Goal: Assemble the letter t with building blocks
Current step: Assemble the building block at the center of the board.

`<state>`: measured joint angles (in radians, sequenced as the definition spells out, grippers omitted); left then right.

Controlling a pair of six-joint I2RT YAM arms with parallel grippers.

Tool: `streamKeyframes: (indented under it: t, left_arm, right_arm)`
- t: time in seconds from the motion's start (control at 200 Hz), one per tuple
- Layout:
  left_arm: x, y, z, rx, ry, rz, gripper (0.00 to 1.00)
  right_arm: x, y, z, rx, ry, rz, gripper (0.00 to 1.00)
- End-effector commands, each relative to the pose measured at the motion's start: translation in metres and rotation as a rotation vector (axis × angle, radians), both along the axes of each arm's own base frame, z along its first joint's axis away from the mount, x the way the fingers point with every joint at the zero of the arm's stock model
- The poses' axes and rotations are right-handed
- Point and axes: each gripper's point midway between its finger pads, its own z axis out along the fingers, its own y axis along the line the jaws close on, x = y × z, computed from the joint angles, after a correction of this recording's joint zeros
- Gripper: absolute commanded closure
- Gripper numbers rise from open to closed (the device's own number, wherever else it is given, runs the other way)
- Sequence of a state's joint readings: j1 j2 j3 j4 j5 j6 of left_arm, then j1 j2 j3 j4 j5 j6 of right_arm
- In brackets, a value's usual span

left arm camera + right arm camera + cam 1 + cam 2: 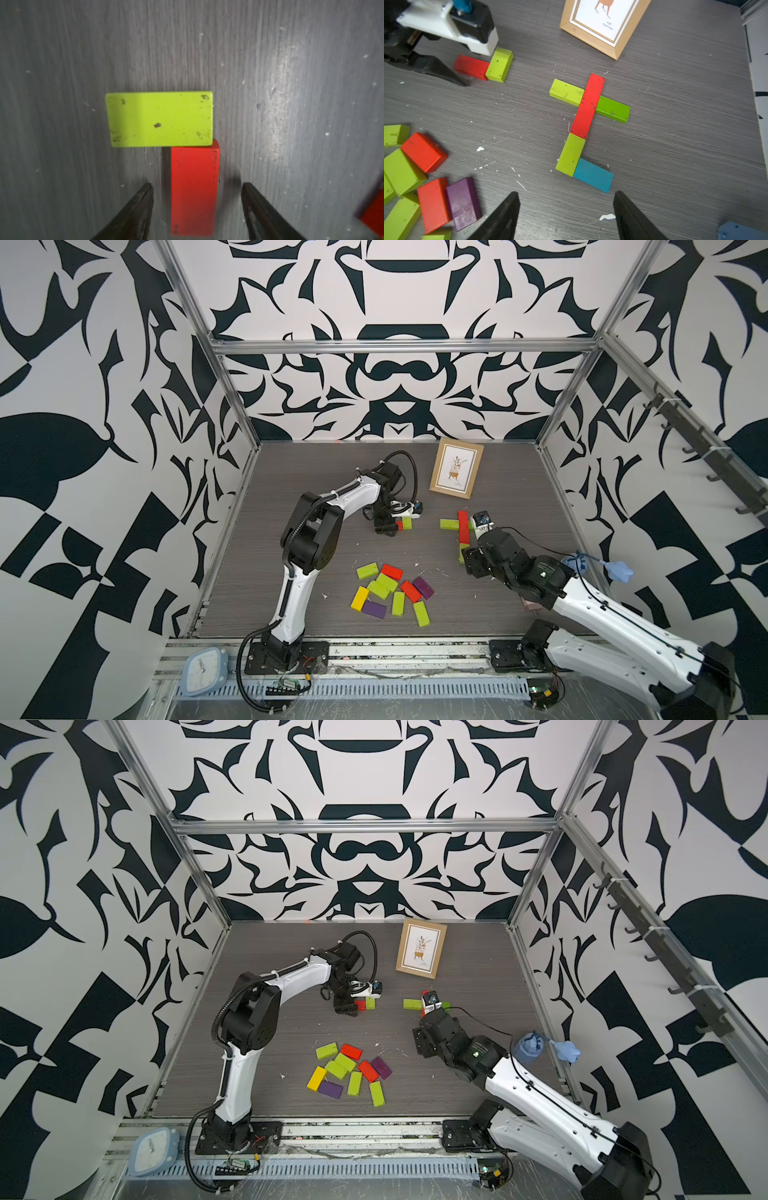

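Grey table (478, 614) — building blocks (386, 583) scattered; picture frame (456, 468) standing.

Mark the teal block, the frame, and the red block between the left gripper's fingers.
teal block (592, 175), right wrist view, middle of its top face.
frame (588, 37), right wrist view, on the wooden border.
red block (194, 191), left wrist view, middle of its top face.

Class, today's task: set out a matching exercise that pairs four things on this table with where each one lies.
Things:
1. teal block
2. yellow block
3. picture frame
4. red bar

Places:
A. standing at the back of the table
B. in the loose pile
C. between lime arm block and dark green block
D. beside lime stem block

Pairs: 1-D, 2-B, 3-A, 4-C.
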<state>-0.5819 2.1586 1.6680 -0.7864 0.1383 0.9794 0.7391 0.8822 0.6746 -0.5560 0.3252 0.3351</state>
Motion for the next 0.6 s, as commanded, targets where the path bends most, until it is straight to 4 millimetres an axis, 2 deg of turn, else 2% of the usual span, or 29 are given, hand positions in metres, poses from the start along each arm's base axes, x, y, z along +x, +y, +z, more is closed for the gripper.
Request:
streamKeyframes:
  t: [0.0, 0.185, 0.4, 0.525, 0.595]
  left_arm:
    - [0.004, 0.002, 0.048, -0.069, -0.074, 0.022, 0.25]
    - [0.010, 0.004, 0.097, -0.124, -0.164, 0.084, 0.20]
    - [0.012, 0.023, 0.162, -0.224, -0.289, 0.321, 0.18]
    - [-0.004, 0.037, 0.196, -0.371, -0.350, 0.478, 0.17]
    - [-0.017, 0.051, 0.199, -0.422, -0.351, 0.579, 0.16]
  right_arm:
    - [0.001, 0.021, 0.003, 0.048, 0.006, 0.093, 0.25]
    - [-0.001, 0.046, -0.008, 0.051, 0.088, 0.198, 0.25]
    - [-0.010, 0.083, -0.024, 0.043, 0.206, 0.349, 0.26]
    - [-0.019, 0.101, -0.040, 0.011, 0.271, 0.408, 0.26]
    - [-0.025, 0.108, -0.050, -0.019, 0.299, 0.438, 0.26]
